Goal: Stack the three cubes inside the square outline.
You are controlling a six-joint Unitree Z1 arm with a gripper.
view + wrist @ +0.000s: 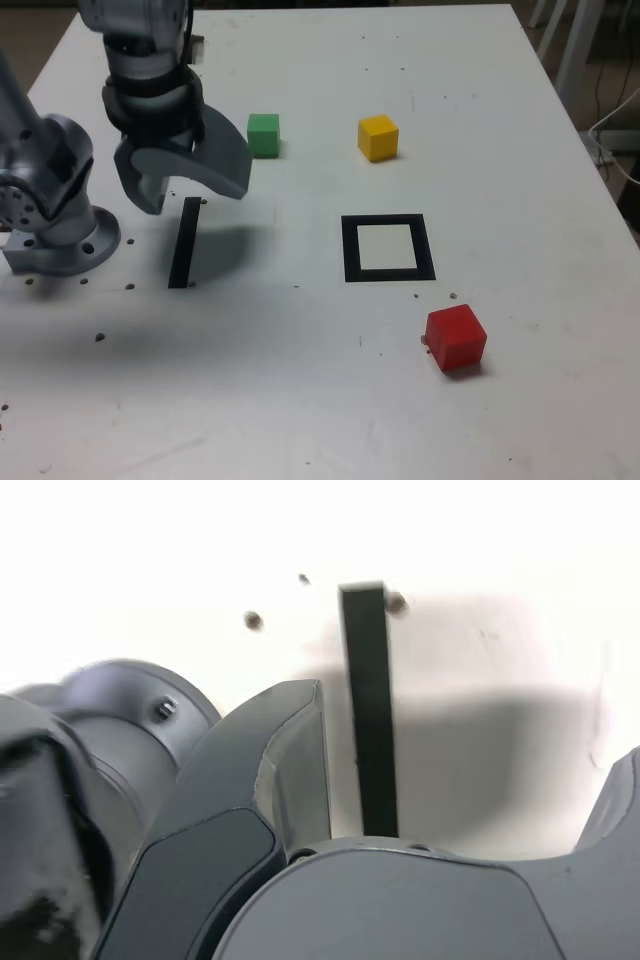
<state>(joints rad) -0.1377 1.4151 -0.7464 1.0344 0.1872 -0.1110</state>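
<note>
The arm's fingers point down, spread wide apart, holding nothing.

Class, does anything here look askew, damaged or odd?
Nothing looks spilled or broken. The red cube sits turned at an angle beyond the square outline, and small dark marks speckle the table.

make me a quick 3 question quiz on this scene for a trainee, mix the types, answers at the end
1. True or false: the red block is inside the square outline.
2. Which block is nearest the claw in the exterior view?
a) yellow
b) green
c) red
3. Fill in: the claw is ____ (open or shut).

Key: 1 false; 2 b; 3 open
</note>
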